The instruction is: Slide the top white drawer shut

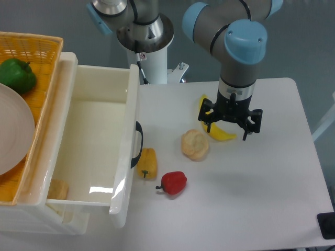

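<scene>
Pushing flat on the top white drawer [99, 130] near its black handle [137, 144] is best. The gripper [229, 124] is seen spread open, holding nothing.

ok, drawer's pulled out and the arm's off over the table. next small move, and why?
Probably swing the gripper left toward the curved black handle on the glossy white plastic top drawer. The drawer stands far open, while the gripper hovers open over the yellow banana, well away from the drawer front. The yellow pepper lies close below the handle, so approach above it.
</scene>
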`<act>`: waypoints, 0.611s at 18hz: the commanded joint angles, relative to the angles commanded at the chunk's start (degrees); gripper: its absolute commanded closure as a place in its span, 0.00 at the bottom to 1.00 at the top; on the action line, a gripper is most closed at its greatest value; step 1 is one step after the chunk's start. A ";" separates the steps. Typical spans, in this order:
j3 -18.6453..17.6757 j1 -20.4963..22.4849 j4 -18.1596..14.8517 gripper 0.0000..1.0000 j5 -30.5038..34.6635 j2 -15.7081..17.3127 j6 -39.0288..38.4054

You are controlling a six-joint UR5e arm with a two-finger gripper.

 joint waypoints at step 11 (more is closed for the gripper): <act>-2.20 -0.18 -0.09 0.00 0.09 0.09 -2.02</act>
